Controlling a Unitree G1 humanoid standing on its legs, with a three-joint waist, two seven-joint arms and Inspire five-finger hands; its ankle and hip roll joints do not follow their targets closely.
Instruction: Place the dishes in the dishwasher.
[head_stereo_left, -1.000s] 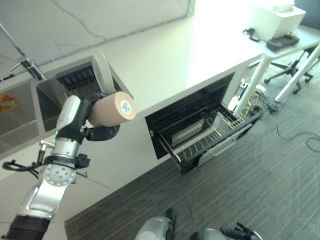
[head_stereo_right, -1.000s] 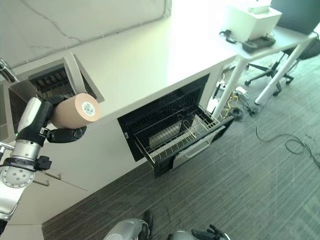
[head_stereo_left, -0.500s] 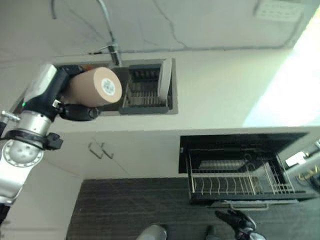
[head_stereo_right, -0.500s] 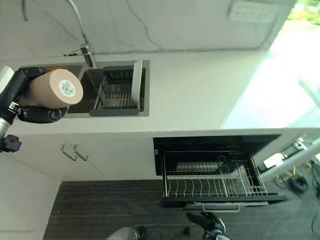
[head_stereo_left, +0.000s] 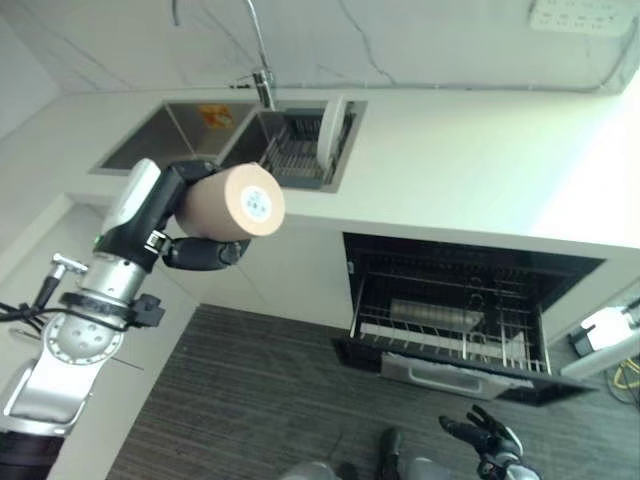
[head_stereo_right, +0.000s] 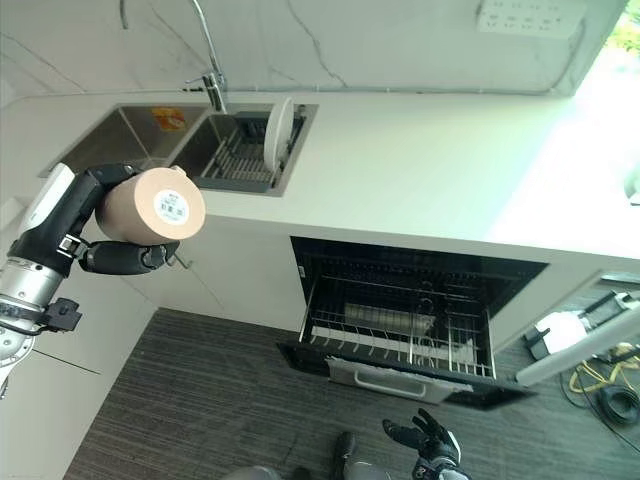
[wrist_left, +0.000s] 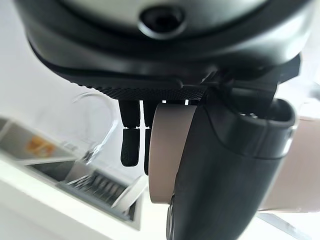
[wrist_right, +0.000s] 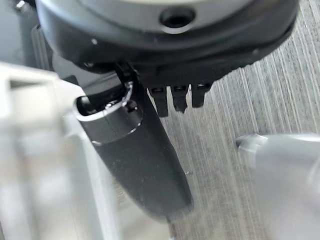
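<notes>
My left hand (head_stereo_left: 190, 250) is shut on a tan cup (head_stereo_left: 233, 200) held on its side in the air, its stickered base towards the camera, in front of the counter below the sink. In the left wrist view the thumb (wrist_left: 225, 175) and fingers (wrist_left: 130, 145) wrap round the cup (wrist_left: 167, 150). To the right, the dishwasher (head_stereo_left: 455, 285) stands open with its wire rack (head_stereo_left: 450, 340) pulled out; a pale dish (head_stereo_left: 425, 313) lies inside. A white plate (head_stereo_left: 333, 125) stands in the sink's dish rack (head_stereo_left: 295, 155). My right hand (head_stereo_right: 425, 435) hangs low over the floor, fingers spread, holding nothing.
A double sink (head_stereo_left: 170, 135) with a tall tap (head_stereo_left: 262, 80) is set in the long white counter (head_stereo_left: 480, 170). A wall socket (head_stereo_left: 575, 15) sits at the back right. Grey striped carpet (head_stereo_left: 260, 400) covers the floor before the cabinets.
The camera has swung, so the whole scene has shifted; the dishwasher now sits at the right. My left hand still holds the cup the same way.
</notes>
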